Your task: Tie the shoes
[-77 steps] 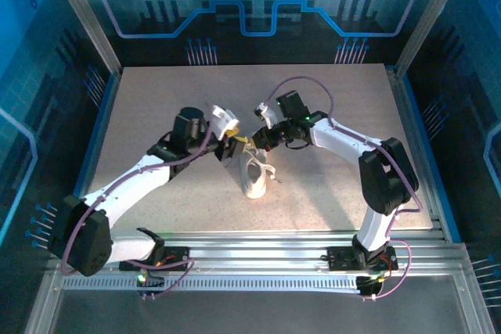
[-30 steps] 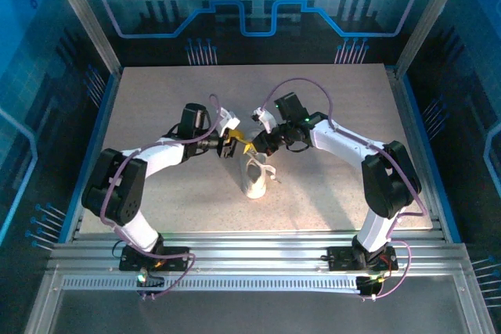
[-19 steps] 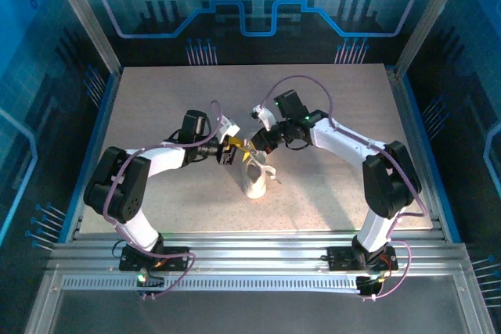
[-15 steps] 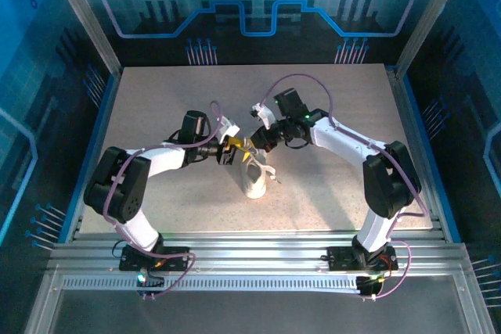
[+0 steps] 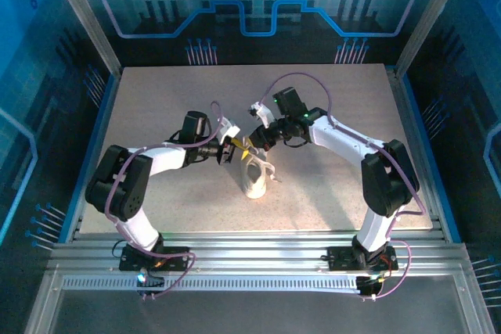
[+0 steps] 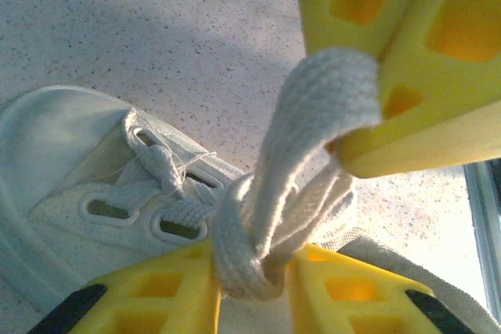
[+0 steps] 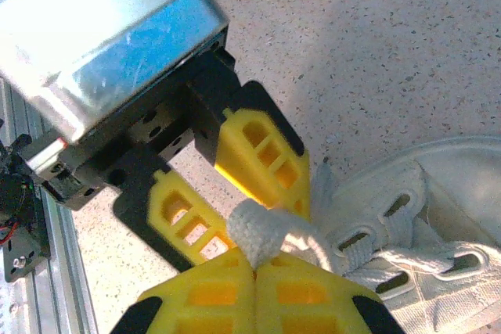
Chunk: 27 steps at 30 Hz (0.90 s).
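And here's the shoe (image 5: 253, 181), sitting around the middle of the table (image 5: 156, 99), long axis running 12 to 6 o'clock. Its rounded white end points to 6, and the laced end sits up at 12 under both grippers. From above I can't tell toe from heel.

The left gripper (image 5: 232, 152) reaches in from 9 o'clock, its yellow fingers still part open and closing around the laces (image 6: 313, 107) right where the strands bunch above the eyelets. The right gripper (image 5: 252, 145) comes in from 2 o'clock, clenched tight on a loop of those same laces, nearly touching its partner.
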### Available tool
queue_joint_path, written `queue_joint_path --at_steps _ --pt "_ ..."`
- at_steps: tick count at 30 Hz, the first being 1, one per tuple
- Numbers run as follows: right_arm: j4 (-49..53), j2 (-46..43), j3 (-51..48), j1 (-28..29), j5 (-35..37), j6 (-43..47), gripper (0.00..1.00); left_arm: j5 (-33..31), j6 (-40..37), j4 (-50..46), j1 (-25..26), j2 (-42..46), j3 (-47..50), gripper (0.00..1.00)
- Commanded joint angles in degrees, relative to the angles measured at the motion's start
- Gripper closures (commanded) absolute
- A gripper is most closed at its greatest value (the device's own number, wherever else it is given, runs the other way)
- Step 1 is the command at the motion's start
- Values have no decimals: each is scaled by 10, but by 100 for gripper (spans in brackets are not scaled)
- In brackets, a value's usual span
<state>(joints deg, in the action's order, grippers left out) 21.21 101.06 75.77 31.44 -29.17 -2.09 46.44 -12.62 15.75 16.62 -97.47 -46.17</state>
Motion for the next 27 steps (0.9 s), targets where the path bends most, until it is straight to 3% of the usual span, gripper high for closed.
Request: queue_joint_path --at_steps 1,4,9,12,16,22,27 --pt "7 8 17 -5 -14 -7 100 26 -9 -3 0 -11 -14 86" --pt "4 2 14 -7 -12 -10 89 25 -10 -4 1 -9 -12 99" --pt "-13 -21 -4 -23 -25 -28 62 13 -13 6 1 -2 1 100" --pt "-28 -40 -32 -44 -40 -41 55 8 -11 10 2 2 5 100" --pt "-55 -55 -72 -71 -50 -64 53 1 -4 26 2 10 13 100" --pt "-71 -13 -73 -87 -43 -120 65 -16 32 49 7 15 17 100" --pt "-84 43 -42 -86 -92 -158 61 -41 64 69 19 23 21 100"
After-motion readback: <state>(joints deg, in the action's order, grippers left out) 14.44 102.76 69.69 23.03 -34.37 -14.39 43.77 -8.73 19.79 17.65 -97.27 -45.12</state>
